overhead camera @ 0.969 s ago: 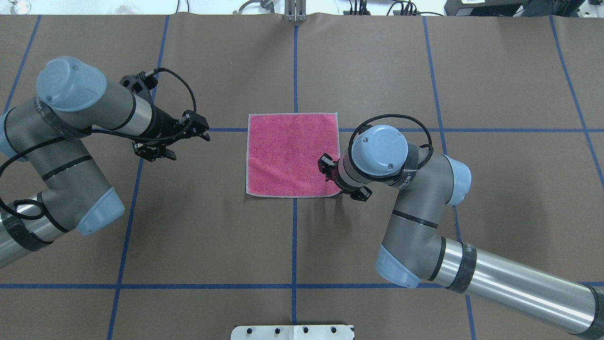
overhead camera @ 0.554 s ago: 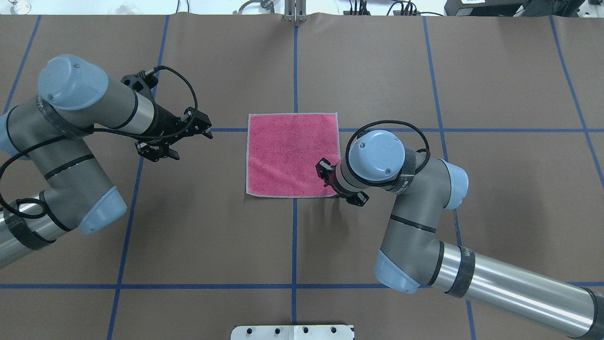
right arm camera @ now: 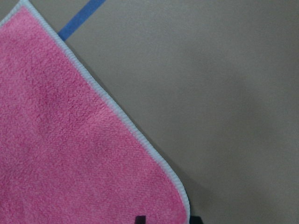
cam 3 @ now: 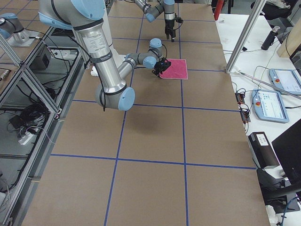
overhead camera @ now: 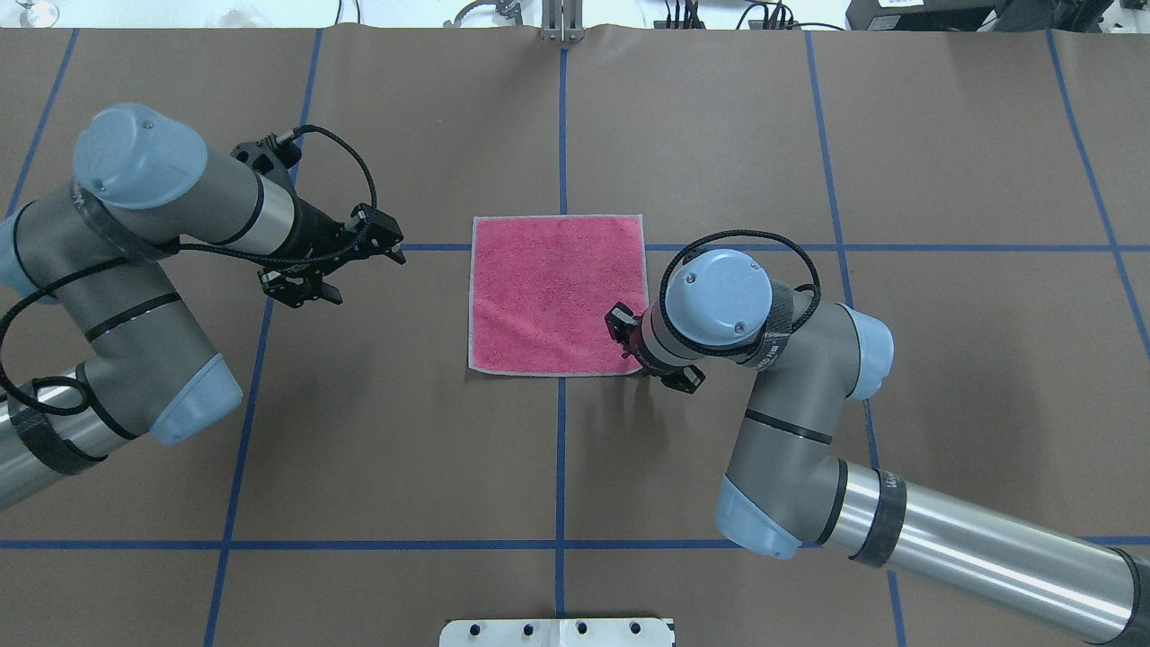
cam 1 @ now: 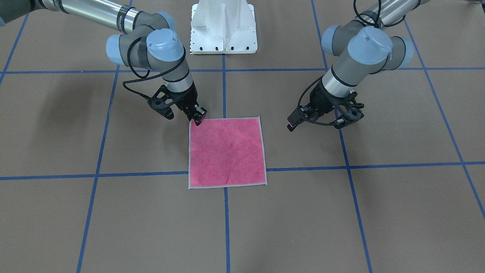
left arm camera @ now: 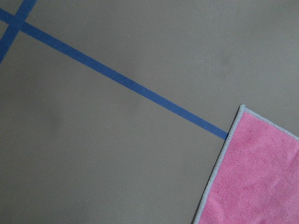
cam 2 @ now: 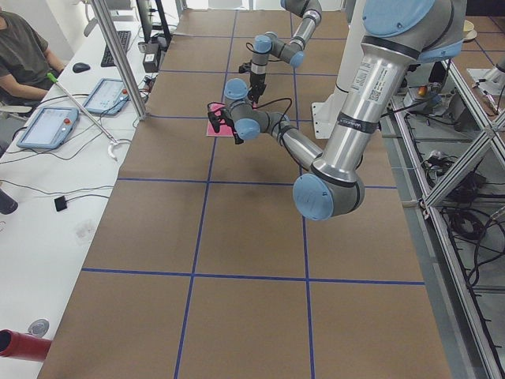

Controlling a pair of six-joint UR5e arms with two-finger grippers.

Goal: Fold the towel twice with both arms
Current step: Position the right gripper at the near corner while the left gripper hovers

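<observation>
**Exterior front-facing:** The towel [cam 1: 227,151] lies flat and unfolded, pink face up, in the middle of the table [cam 1: 379,212], well away from every edge. The right gripper [cam 1: 197,116] is down at the towel's robot-side corner on its own side. The left gripper [cam 1: 314,123] hangs clear of the cloth on the other side, its jaws spread wide.

**Overhead exterior:** The right wrist hides most of its gripper. The left gripper stands well apart from the towel's left edge.

**Exterior left and exterior right:** Both show the towel only as a small pink patch between the two arms, too small to add detail.

**Left wrist-mounted:** One towel corner shows at the lower right, with a blue tape line [left arm camera: 117,77] running up to the edging. No fingers are in sight.

**Right wrist-mounted:** Two dark fingertips [right arm camera: 140,219] peep in at the bottom, one over the pink pile and one just off the corner. The gap between them is narrow and the corner lies flat in it, so they look not yet closed on it.

The step in hand looks like the grasp for the first fold, and no fold has been made. Next, the right fingers need to close on that corner's edging. The left gripper must travel in, drop low and pinch a corner on its own side. Both arms should then lift together and carry the edge across evenly so the cloth does not skew.
</observation>
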